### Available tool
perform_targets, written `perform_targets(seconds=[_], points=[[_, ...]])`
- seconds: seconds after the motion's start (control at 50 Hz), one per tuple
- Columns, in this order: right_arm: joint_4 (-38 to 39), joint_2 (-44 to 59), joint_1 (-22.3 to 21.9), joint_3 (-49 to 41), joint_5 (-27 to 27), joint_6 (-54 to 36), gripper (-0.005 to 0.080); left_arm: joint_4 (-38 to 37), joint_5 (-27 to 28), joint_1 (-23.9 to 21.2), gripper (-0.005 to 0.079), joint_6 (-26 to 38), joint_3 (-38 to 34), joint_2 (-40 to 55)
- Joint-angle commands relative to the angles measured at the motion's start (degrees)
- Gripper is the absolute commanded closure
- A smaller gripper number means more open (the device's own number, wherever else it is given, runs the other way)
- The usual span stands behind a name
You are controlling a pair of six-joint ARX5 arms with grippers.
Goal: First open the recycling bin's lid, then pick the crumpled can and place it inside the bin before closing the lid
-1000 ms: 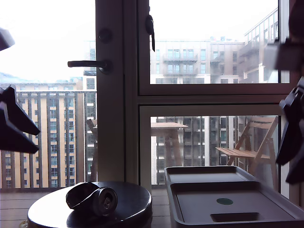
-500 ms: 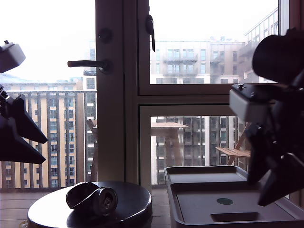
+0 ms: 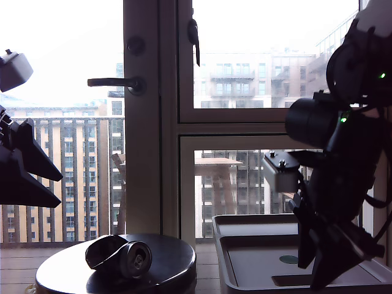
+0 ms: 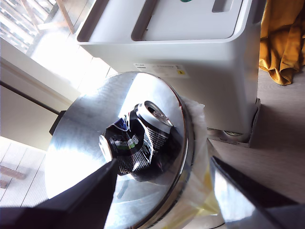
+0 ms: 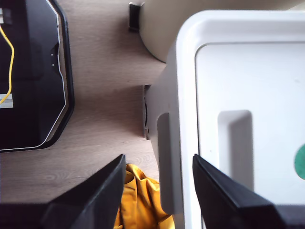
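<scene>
The can [image 4: 138,140], crumpled, was recorded lying on the round table [image 4: 81,143] beside the recycling bin [image 4: 209,67], its lid [image 3: 257,260] shut. Yellow cloth [image 5: 140,198], seen by wrist views only, lay beside the bin. Both my first gripper [image 4: 162,191] and my second gripper [image 5: 157,188] were held wide, empty.
</scene>
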Motion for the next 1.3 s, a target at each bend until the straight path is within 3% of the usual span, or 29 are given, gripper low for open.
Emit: perform_targets(seconds=[0.0, 0.34, 0.56, 0.9, 1.08, 1.28], points=[[0.46, 1.66, -0.22, 1.09, 0.26, -0.15, 0.0349, 0.46, -0.02, -0.15, 0.0187, 0.17, -0.15, 0.35], [0.46, 7.26, -2.08, 4.48, 1.2, -0.52, 0.0369, 0.55, -0.02, -0.15, 0.0187, 0.2, -0.13, 0.35], [1.75, 8.79, -2.49, 4.48, 1.18, -2.27, 0.0423, 1.42, -0.02, -0.15, 0.0187, 0.17, -0.13, 0.35], [4.26, 11.96, -2.73, 4.48, 0.81, -3.21, 0.0426, 1.73, 0.0, -0.15, 0.0187, 0.17, -0.13, 0.35], [4.09, 11.98, -2.71, 4.83, 1.25, -3.17, 0.0639, 1.79, 0.0, -0.15, 0.0187, 0.17, -0.13, 0.35], [2.54, 11.98, -2.67, 6.16, 1.27, -3.15, 0.0757, 1.77, -0.02, -0.15, 0.0187, 0.17, -0.13, 0.35]])
